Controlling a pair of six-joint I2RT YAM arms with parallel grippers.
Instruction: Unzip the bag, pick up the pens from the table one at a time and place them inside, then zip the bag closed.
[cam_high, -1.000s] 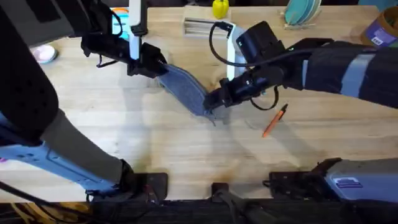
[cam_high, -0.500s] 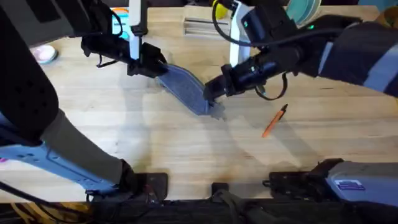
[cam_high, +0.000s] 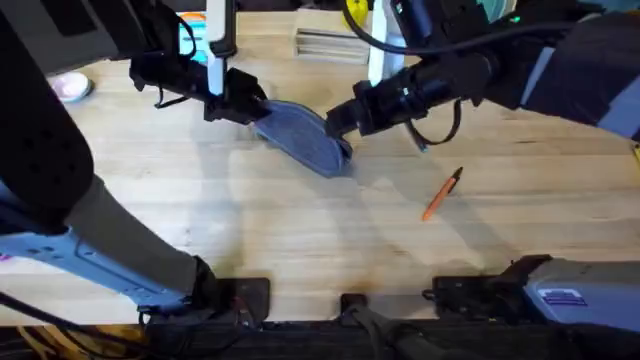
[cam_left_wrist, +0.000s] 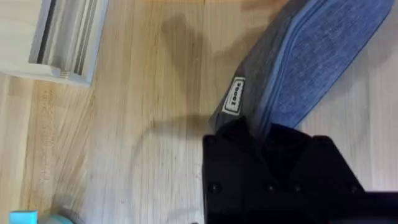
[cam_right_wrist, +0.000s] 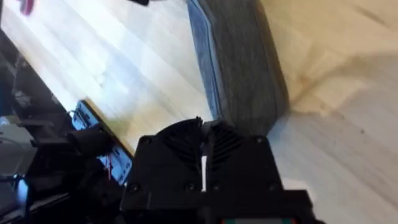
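The grey-blue pencil pouch (cam_high: 300, 138) lies diagonally in the upper middle of the overhead frame, stretched between the two arms. The left gripper (cam_high: 240, 105) is pinched on the pouch's upper-left end; its wrist view shows the black fingers (cam_left_wrist: 245, 146) closed over the fabric beside a small white label (cam_left_wrist: 234, 96) — an anchor, apparently, so the pouch cannot slide. The right gripper (cam_high: 338, 117) sits at the lower-right end with its fingers pressed together, most likely on the zipper pull, though the pull itself is hidden. The zipper step seems underway. The orange pen (cam_high: 441, 193) lies on the wooden table (cam_high: 300, 230) at centre right — well apart from the pouch, not yet collected.
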